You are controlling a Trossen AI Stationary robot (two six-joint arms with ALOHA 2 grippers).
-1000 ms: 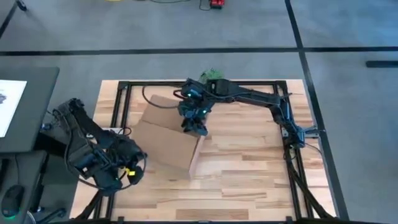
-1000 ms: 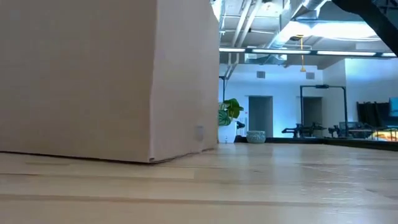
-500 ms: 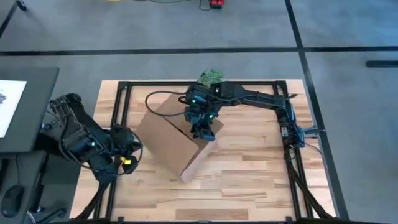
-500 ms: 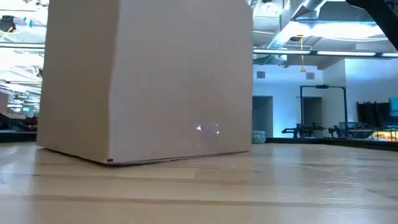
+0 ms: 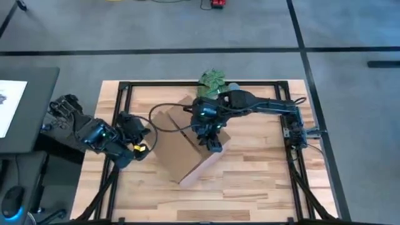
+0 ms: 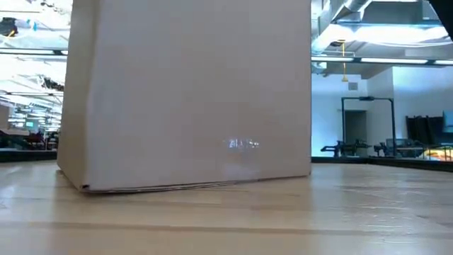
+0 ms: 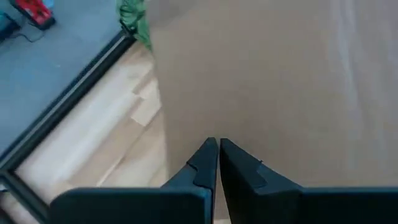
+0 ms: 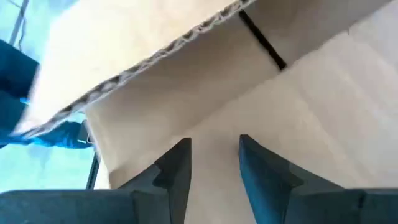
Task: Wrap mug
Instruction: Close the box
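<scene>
A cardboard box [image 6: 187,92] fills most of the low, table-level view, standing on the wooden table [image 6: 283,219] with one wide face turned to the camera and a faint pale mark low on that face. From above, the same box [image 5: 184,153] sits near the middle of the table [image 5: 262,169], turned at an angle to the table's edges. The left gripper [image 5: 139,150] is at the table's left side, just beside the box, and the left wrist view shows its two dark fingers [image 7: 208,163] pressed together with nothing between them, their tips close to a plain cardboard face [image 7: 280,81]; whether they touch it cannot be told. The right arm reaches in from the table's right side, and the right gripper [image 5: 211,142] is over the box's right-hand part. In the right wrist view its fingers [image 8: 177,165] are spread apart with a gap between them, empty, pointing at pale cardboard surfaces, with a raw corrugated edge [image 8: 155,59] of cardboard running across above them. Farther back, just beyond the box at the table's far edge, lies a crumpled green object [image 5: 212,78], and next to it a small grey rounded thing [image 5: 233,86] partly hidden by the right arm. No mug can be made out in any view; whether it is inside the box cannot be told.
</scene>
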